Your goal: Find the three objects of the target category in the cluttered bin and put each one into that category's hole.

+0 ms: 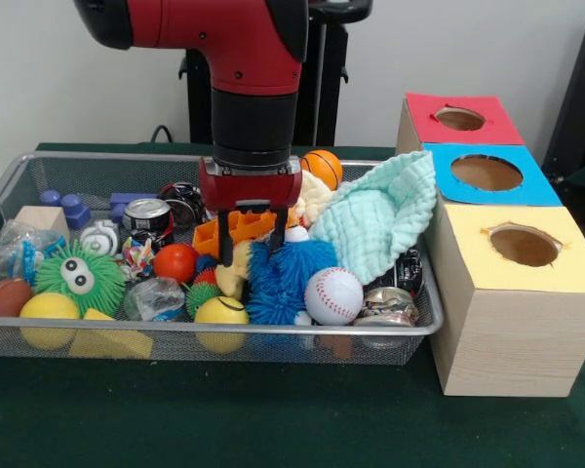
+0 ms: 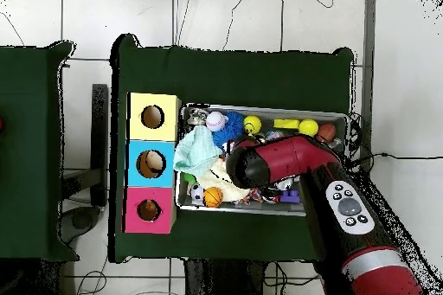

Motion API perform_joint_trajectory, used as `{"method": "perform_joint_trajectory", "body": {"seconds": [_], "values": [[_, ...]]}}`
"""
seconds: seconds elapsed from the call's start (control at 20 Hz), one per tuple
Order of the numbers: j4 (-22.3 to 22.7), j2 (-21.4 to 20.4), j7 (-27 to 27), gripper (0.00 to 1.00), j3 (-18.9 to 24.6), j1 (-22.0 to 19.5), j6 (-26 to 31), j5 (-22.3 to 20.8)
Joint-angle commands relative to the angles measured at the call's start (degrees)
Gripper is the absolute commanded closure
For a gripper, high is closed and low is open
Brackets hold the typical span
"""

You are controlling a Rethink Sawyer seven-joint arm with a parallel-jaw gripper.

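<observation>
Baseball [image 1: 333, 294]: white with red stitching, at the bin's front wall, just right of the blue fuzzy toy [image 1: 281, 281]; round, so no long axis; its seam curves run roughly up and down.
Basketball [image 1: 323, 167]: small, orange, at the bin's back, partly behind the arm; black lines visible.
Yellow balls: one [image 1: 220, 314] at the front wall left of the blue toy, another [image 1: 48, 310] near the left end.
Red ball [image 1: 175, 261]: mid-bin, left of the claw.
Football [image 1: 4, 296]: brown, cut off by the left edge.
Claw [image 1: 251, 246]: down in the clutter over the blue toy and an orange piece [image 1: 236, 228]; dark fingers [image 1: 225, 252] stand wide open, nothing seen clamped between them, though the tips sink among the toys.
Bin [image 1: 224, 331]: wire mesh, on a green cloth [image 1: 224, 419].
Cloth [image 1: 385, 216]: mint green, draped over the bin's right end, touching the box; it hides what lies beneath.
Green toy [image 1: 78, 277]: spiky, with two eyes, left part of the bin.
Cans: one [image 1: 147, 216] upright behind the red ball, others [image 1: 388, 305] crushed at the right front corner; labels too small to read.
Box [image 1: 507, 292]: wooden, right of the bin, three round holes, tops yellow [image 1: 556, 255], blue [image 1: 526, 190] and red [image 1: 492, 125].
Writing: none readable anywhere.
Overhead: the arm [image 2: 285, 163] covers the bin's middle; something pale shows inside the blue hole [image 2: 152, 163].
</observation>
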Motion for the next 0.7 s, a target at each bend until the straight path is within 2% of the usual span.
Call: {"method": "perform_joint_trajectory", "body": {"seconds": [0.05,0.15,0.3,0.7], "values": [[2.23,0.98,-2.01,0.00,-3.88,-0.73,2.58,-3.50],[2.09,0.05,-3.76,0.00,-3.71,-1.26,3.81,-3.24],[1.85,0.06,-4.96,0.00,-3.16,-2.23,2.47,-3.70],[1.51,3.06,-1.56,0.00,-3.04,-1.21,-4.26,-5.34]]}}
